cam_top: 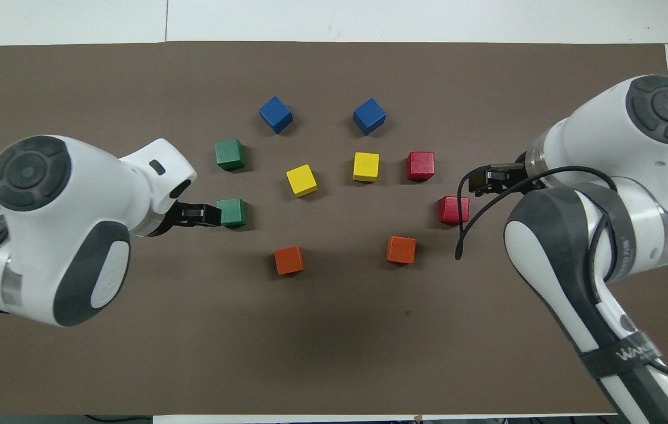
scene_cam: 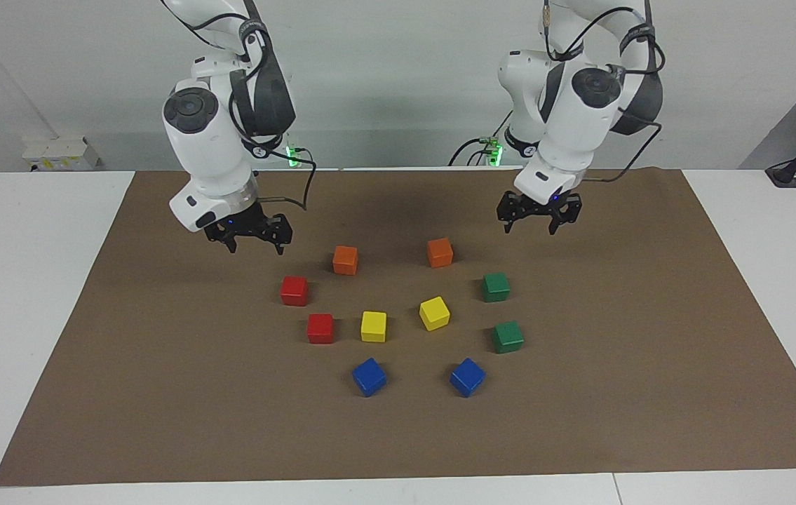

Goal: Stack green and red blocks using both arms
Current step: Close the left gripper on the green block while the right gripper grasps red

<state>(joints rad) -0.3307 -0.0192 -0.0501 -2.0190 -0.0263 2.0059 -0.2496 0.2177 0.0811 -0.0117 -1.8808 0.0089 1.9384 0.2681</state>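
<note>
Here nothing is stacked: green blocks [scene_cam: 501,312] at centre-right and red blocks [scene_cam: 306,308] at centre-left lie single on the mat. My left gripper [scene_cam: 537,223] and right gripper [scene_cam: 252,242] hang above, fingers apart, empty.

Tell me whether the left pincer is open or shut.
Open: the left pincer hangs empty in the air, its fingertips apart, with no block between them.

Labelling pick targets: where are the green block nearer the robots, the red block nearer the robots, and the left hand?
Nearer green block [scene_cam: 496,287]: facing view, top face.
Nearer red block [scene_cam: 294,290]: facing view, top face.
Left hand [scene_cam: 530,226]: facing view, between fingertips.
</note>
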